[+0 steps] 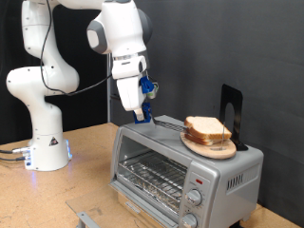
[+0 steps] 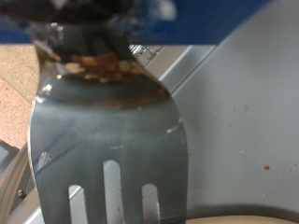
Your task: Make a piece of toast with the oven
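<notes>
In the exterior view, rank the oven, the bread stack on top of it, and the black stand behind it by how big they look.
1. oven
2. bread stack and black stand: look about alike, so unranked.

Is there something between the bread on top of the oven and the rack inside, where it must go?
No. The oven has its glass door open, so the wire rack behind it is exposed. The bread lies on a wooden plate on the oven's roof. The gripper holds a spatula beside the plate.

The spatula (image 2: 103, 140) covers about the left half of the wrist view, blurred, hiding the claw's fingers; its slotted end is cut off.
</notes>
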### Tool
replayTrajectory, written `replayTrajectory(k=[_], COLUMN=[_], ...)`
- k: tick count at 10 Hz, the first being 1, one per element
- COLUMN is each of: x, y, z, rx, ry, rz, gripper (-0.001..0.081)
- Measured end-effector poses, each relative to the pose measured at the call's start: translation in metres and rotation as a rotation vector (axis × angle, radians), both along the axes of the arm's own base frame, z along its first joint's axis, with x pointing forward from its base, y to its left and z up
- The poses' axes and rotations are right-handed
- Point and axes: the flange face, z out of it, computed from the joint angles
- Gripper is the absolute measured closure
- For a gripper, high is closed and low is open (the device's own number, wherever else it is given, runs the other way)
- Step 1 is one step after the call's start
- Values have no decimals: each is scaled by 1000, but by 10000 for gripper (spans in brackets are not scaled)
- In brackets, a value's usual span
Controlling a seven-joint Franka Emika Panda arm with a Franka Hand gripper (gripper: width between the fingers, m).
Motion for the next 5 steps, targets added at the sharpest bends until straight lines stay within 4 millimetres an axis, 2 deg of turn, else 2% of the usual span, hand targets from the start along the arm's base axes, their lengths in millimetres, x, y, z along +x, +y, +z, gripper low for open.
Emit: replayTrajectory(k=[5], x=[-19], y=[-12], z=[5], rx=[-2], ry=[3], rz=[6], gripper=[406])
